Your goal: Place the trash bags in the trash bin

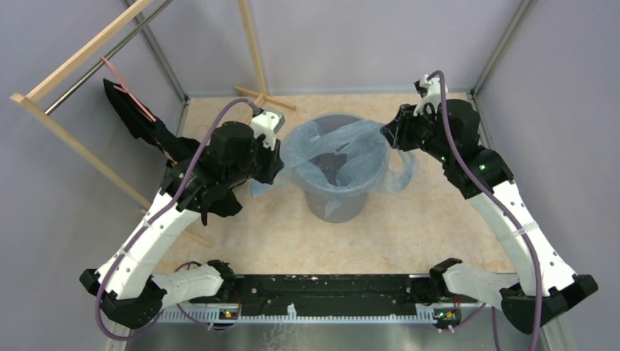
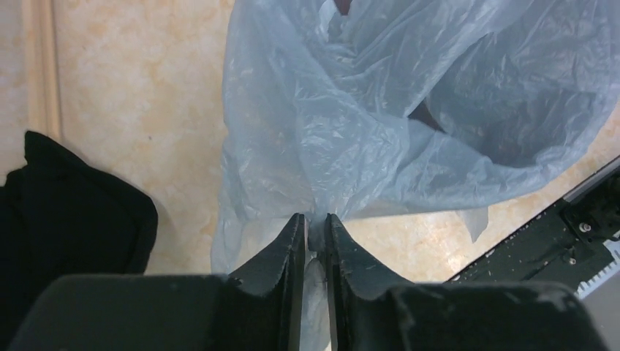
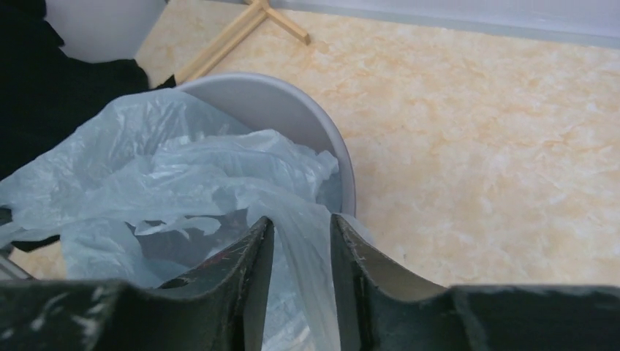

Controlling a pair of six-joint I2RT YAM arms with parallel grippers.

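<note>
The round grey trash bin (image 1: 336,206) stands mid-table, and the pale-blue trash bag (image 1: 343,146) is spread over its mouth and spills over both sides. My left gripper (image 2: 315,219) is at the bin's left side, its jaws pinched on a bunched fold of the bag (image 2: 351,110) that hangs outside the bin. My right gripper (image 3: 301,223) hovers at the bin's right rim (image 3: 292,102). Its jaws stand apart, with a loose strip of the bag (image 3: 183,168) running between them. In the top view both grippers' fingers reach out from the wrists toward the bin.
A black cloth (image 1: 139,121) with a pink strap hangs from a wooden rack (image 1: 73,62) at the back left, close behind my left arm; it also shows as the black cloth (image 2: 73,212) beside my left gripper. A wooden foot (image 3: 241,29) lies behind the bin. The black base rail (image 1: 322,289) runs along the near edge.
</note>
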